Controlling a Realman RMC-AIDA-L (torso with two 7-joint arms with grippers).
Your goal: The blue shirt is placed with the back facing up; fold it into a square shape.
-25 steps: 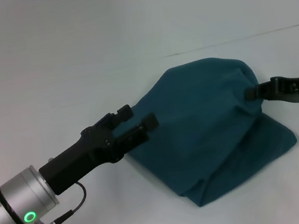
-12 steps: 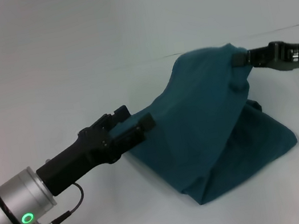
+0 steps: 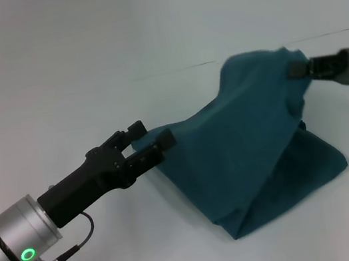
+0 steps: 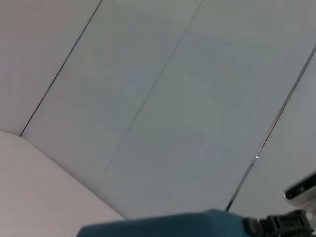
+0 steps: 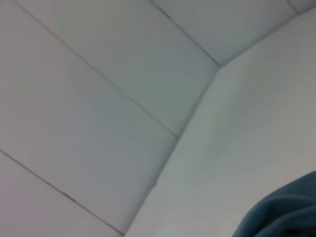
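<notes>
You see the blue shirt (image 3: 252, 150) on the white table (image 3: 82, 65), in the right half of it, closer to the front edge than to the far edge. It does not lie flat. One layer rests on the table and a second layer is lifted over it like a tent, held up by your right gripper.

Your left gripper (image 3: 153, 141) is at the left edge of the shirt, raised above the table. Its two black fingers (image 3: 135, 129) are wide open at the fabric edge; they do not pinch the cloth. The left arm comes in from the front left corner, and a green ring light glows on its silver wrist.

Your right gripper (image 3: 296, 70) is at the upper right of the shirt, raised above the table, and it grasps the highest point of the cloth. Only its tip is clear; the rest is blurred and cut off by the right border of the head view.

The lower layer under the tent is in shadow, and you can not tell sleeves or collar.

The left wrist view shows only a thin strip of the shirt (image 4: 163, 224) and a dark piece of the other gripper (image 4: 279, 224) beside it. The right wrist view shows only one corner of the fabric (image 5: 284, 212) against white panels.
</notes>
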